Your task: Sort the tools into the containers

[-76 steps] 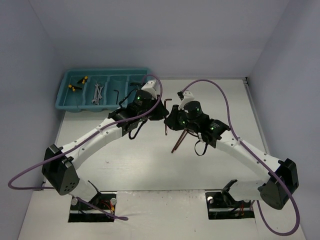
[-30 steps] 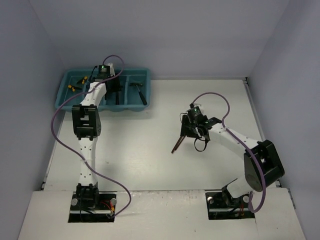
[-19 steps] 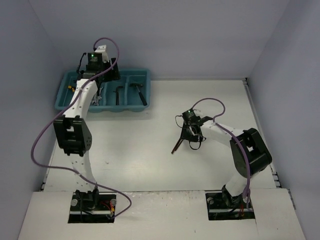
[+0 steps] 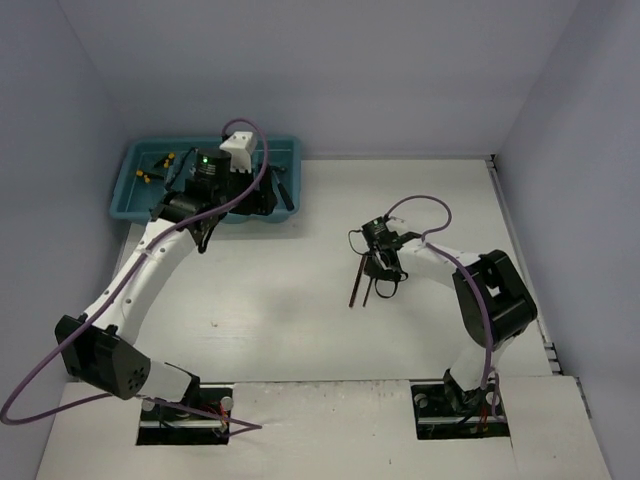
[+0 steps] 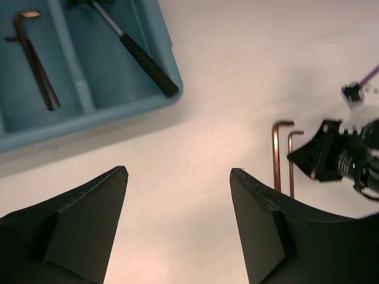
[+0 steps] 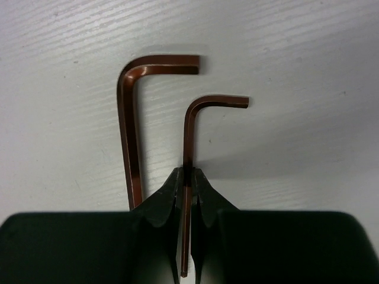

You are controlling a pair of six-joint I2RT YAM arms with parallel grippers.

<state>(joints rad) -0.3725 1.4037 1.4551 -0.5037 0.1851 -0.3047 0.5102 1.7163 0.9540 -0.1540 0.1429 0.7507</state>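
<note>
The right gripper (image 6: 187,175) is closed to a narrow pinch on the shaft of the smaller key (image 6: 188,133), a thin dark red L-shaped key. Both fingertips press its long leg from either side, a little below the bend. The short leg points away to the right. The key is not lifted off the table (image 4: 280,300). The larger key (image 6: 128,136) lies just beside it on the left, parallel and bent the same way. Its long leg runs close past the left fingertip without being gripped.

The left gripper (image 5: 177,171) stands wide open with nothing between its fingers (image 5: 89,225) — it hangs over bare table just off the near right corner of the tray (image 5: 118,111).

The teal tray sits in the far left corner of the table, close to the walls (image 4: 60,120). The hammer (image 5: 139,56) lies slantwise in its rightmost compartment, handle end near the rim. Two more red keys (image 5: 35,68) lie in the next compartment, and yellow-and-black pieces (image 4: 150,176) in the leftmost.

The two keys on the table lie right of centre, well apart from the tray — a broad stretch of white surface runs between them and its right edge, and more lies toward the near edge.
</note>
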